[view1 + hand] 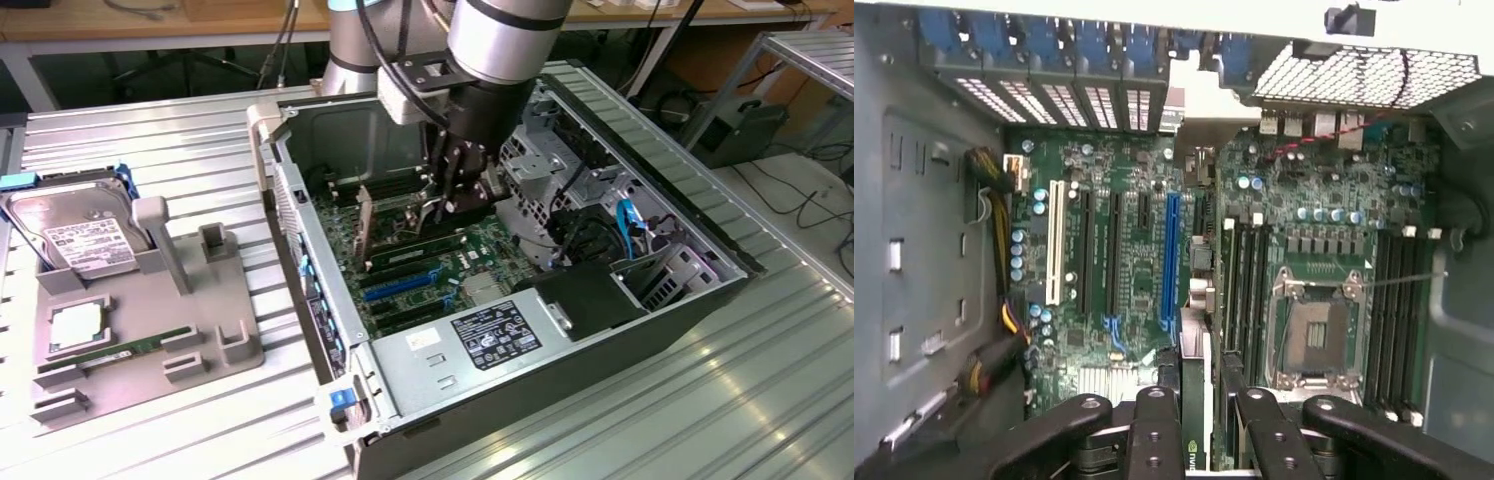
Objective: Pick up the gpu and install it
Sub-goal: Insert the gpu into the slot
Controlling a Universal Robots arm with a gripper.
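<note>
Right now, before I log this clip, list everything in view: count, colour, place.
Computer case: one, black and silver, open on the metal table.
Motherboard: one, green, inside the case.
gpu: one, dark card, edge-on between the gripper's fingers above the motherboard slots.
Power supply: one, silver with a black label, at the case's near end.
Hard drive: one, silver with a white label, in the grey holder, exterior view's left.
Memory stick: one, green, on the holder.
gripper: one, black, inside the case.
</note>
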